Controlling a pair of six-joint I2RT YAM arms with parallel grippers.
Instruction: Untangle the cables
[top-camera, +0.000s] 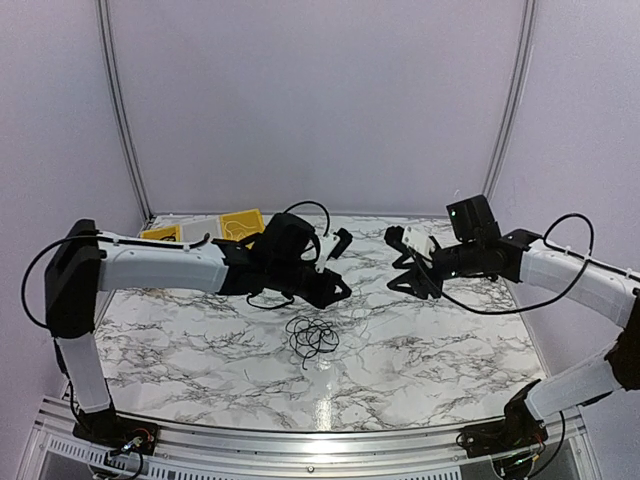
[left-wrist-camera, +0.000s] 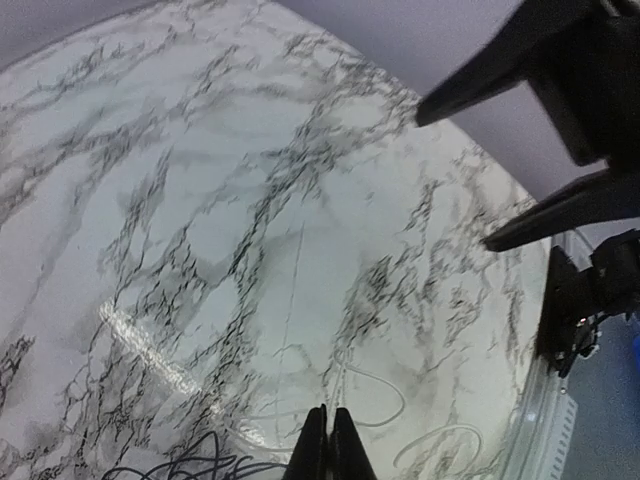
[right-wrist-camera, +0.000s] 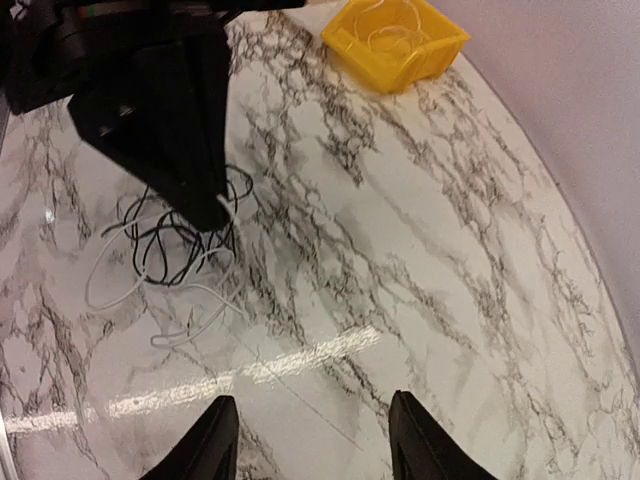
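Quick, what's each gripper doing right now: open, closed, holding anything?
Left gripper: closed, apparently pinching the white cable.
Right gripper: open, holding nothing.

Counted two arms, left arm (top-camera: 160, 265) and right arm (top-camera: 570, 270), two fingers (right-wrist-camera: 205, 445) on each. Saw one marble table (top-camera: 450, 340), two yellow bins (top-camera: 243, 222), one tangle of cables (top-camera: 313, 338): one white, black ones too knotted to count.
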